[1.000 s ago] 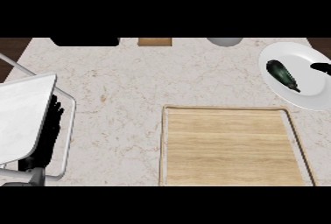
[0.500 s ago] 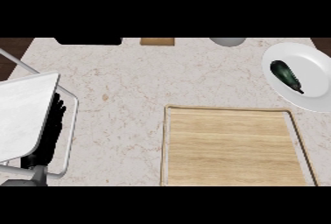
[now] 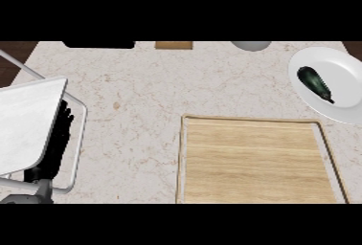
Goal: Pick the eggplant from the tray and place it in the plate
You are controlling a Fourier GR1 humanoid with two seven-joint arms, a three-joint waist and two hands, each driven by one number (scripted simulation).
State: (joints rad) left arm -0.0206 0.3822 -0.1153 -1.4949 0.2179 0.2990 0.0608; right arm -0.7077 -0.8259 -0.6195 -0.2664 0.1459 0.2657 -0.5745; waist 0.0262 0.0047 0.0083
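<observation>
eggplant [image 3: 315, 84] on plate [image 3: 345, 106] | tray [image 3: 258, 162] bare | left robot hand [image 3: 58, 139] fingers straight, apart

Kitchen counter, domestic in character.
Speckled stone-look counter [image 3: 141, 95] carries a wooden tray [image 3: 258, 162]; up and right of the tray, a white plate [image 3: 346, 103] holds an eggplant [image 3: 314, 83].

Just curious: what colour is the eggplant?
Very dark green, almost black, on the white plate; head view: eggplant.
</observation>
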